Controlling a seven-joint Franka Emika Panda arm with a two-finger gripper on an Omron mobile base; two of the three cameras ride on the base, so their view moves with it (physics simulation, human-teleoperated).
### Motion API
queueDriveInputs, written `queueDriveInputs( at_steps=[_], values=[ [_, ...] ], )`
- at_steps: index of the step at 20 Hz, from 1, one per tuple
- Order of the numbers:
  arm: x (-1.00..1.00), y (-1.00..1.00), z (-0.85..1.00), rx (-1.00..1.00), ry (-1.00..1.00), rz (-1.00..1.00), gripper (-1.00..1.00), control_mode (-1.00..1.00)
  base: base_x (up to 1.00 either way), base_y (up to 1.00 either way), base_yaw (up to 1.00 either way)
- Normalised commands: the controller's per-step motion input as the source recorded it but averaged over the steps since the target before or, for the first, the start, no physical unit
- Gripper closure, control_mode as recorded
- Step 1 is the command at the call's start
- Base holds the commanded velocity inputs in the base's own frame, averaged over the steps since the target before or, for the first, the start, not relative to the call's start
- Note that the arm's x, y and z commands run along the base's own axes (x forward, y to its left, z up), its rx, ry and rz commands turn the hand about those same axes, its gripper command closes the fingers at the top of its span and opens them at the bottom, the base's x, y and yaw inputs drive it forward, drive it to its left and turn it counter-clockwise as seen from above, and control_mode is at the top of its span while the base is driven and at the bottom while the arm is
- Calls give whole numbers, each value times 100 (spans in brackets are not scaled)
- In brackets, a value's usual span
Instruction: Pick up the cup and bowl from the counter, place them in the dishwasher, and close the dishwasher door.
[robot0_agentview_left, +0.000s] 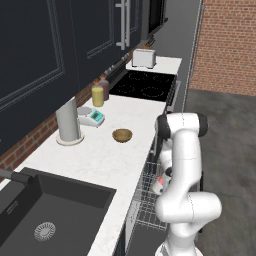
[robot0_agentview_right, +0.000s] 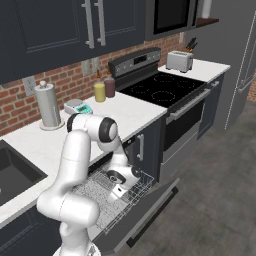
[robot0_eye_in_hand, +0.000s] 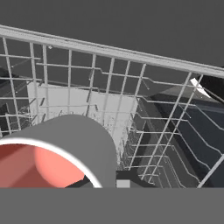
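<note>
Red brick wall (robot0_agentview_right: 20, 107) backs the cooktop (robot0_agentview_right: 162, 90); dark upper cabinets (robot0_agentview_right: 65, 22) hang above it, grey floor (robot0_agentview_right: 215, 200) lies in front.

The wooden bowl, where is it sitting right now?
The bowl sits on the white counter in the left base view, near the front edge, right of the tall grey cylinder and a little nearer than the small scale.

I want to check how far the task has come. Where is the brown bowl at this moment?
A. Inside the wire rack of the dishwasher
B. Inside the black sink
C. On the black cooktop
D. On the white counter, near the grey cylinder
D: the bowl sits on the counter, a little to the right of the grey cylinder, apart from the rack.
</note>
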Motion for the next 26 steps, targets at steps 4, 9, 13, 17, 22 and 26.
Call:
queueDriveInputs(
  at_steps=[4,9,13,17,22,26],
  values=[
    [22,0,-28,0,0,0,100,-100,0,0,0],
    [21,0,-29,0,0,0,100,-100,0,0,0],
    [25,0,-31,0,0,0,100,-100,0,0,0],
    [25,0,-29,0,-1,0,100,-100,0,0,0],
    [25,0,-28,0,-4,0,-100,-100,0,0,0],
    [24,0,-29,0,-6,0,-100,-100,0,0,0]
  ],
)
